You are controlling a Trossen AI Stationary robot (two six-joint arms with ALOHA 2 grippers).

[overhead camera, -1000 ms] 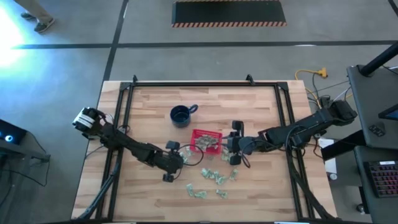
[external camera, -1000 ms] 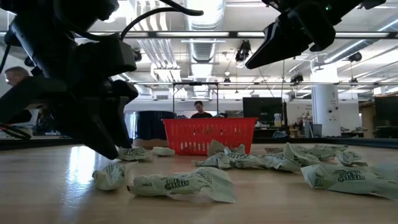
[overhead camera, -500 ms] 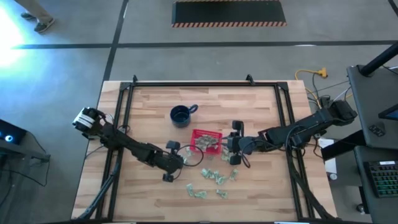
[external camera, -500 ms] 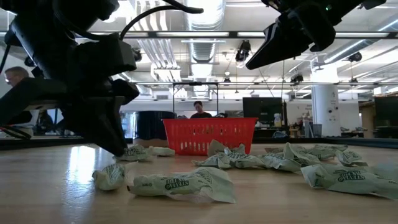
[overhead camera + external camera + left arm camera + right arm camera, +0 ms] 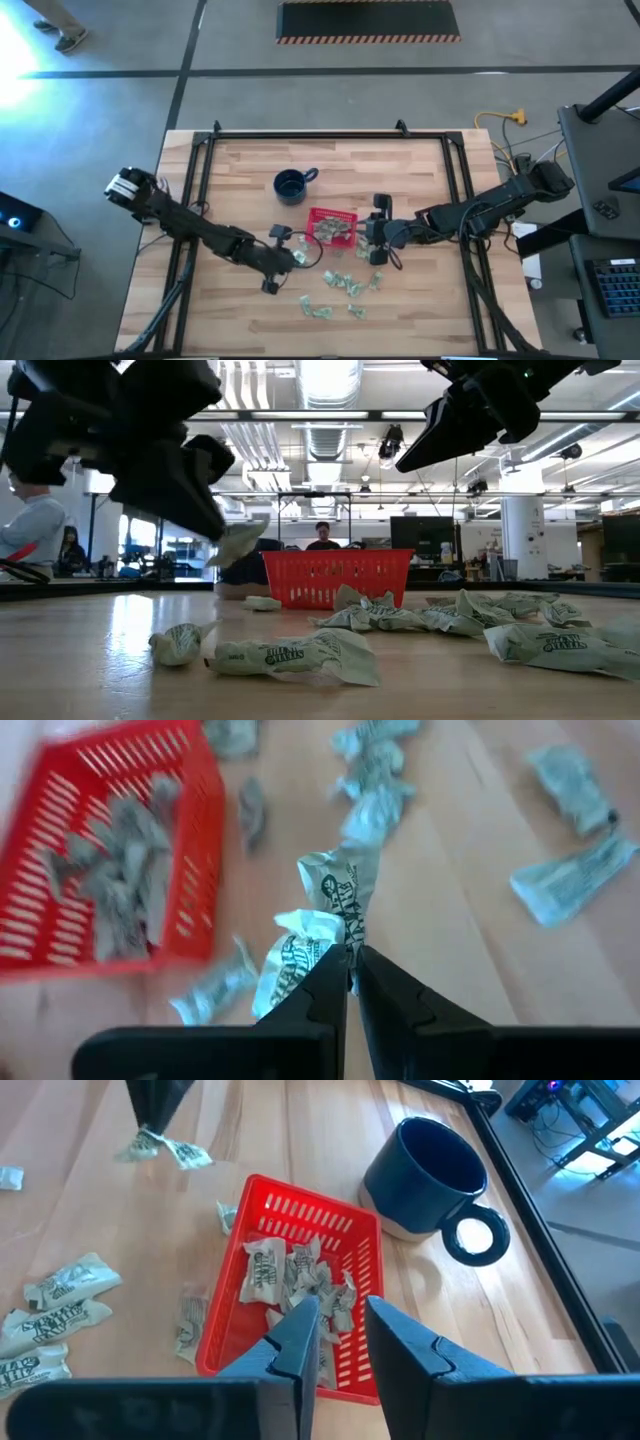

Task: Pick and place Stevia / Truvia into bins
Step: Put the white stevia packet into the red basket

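Observation:
Several crumpled pale green-and-white Stevia sachets (image 5: 340, 285) lie on the wooden table in front of the red basket (image 5: 332, 226), and several more lie inside it (image 5: 295, 1275). My left gripper (image 5: 352, 970) hangs above the table, left of the basket, shut on a sachet (image 5: 340, 895). That sachet also shows in the low view, sticking out past the fingers (image 5: 240, 540). My right gripper (image 5: 343, 1335) hovers over the basket's right end, slightly open, with nothing between its fingers. My left gripper pinches the crumpled sachet paper by one end (image 5: 345, 942) between its two fingertips. The fingers slant down from the table's left. The paper sticks out beyond the tips, clear of the table (image 5: 160, 1148). Whether it is one sachet or two, I cannot tell.
A dark blue mug (image 5: 290, 185) stands just beyond the basket toward the far left. Black frame rails (image 5: 205, 190) run along the table's left, right and far sides. Bare wood lies along the near edge, in front of the loose sachets.
My left gripper has risen from the table beside the basket, taking a sachet with it. The sachet lay on the wood under the fingertips and now hangs clear. My right gripper has kept its place over the basket.

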